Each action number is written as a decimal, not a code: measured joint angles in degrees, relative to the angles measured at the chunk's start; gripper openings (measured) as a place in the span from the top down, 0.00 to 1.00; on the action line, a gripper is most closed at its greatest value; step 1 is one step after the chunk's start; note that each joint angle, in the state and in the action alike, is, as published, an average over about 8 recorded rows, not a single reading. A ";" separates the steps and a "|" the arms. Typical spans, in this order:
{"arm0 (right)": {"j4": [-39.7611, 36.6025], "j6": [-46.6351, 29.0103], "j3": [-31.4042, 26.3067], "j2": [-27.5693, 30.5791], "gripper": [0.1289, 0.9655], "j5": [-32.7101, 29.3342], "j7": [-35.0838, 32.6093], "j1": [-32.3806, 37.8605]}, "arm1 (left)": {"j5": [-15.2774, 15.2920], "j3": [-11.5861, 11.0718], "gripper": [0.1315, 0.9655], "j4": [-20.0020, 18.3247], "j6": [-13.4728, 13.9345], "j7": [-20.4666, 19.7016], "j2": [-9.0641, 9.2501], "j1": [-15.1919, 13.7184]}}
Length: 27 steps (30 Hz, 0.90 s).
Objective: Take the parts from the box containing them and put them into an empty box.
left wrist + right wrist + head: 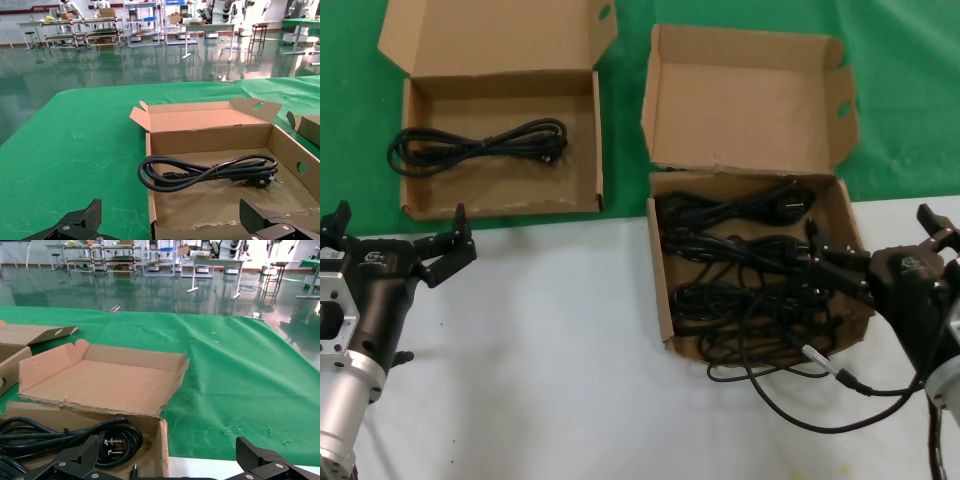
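The nearly square box [662,290] with the tall two-hole lid stands on the right and holds several black cable bundles [740,255]. The wider low box [500,208] at the back left holds one looped black cable [480,143]. My right gripper [875,235] is open at the square box's right wall, one finger over the cables. In the right wrist view the open gripper [168,450] straddles that wall [162,445], with a coiled cable and plug [75,432] beside it. My left gripper [398,222] is open and empty in front of the wide box. The left wrist view shows it [171,215] facing the cable [200,172].
My own cable with a silver tip [825,365] loops on the white table [540,330] in front of the square box. Green cloth [350,120] covers the table behind both boxes. The two boxes stand a narrow gap apart.
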 joint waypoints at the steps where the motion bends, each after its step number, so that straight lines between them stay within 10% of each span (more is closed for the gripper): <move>1: 0.00 0.00 0.00 0.00 0.00 0.00 0.00 0.00 | 0.00 0.00 0.00 0.00 0.00 0.00 0.00 0.00; 27: 0.00 0.00 0.00 0.00 0.00 0.00 0.00 0.00 | 0.00 0.00 0.00 0.00 0.00 0.00 0.00 0.00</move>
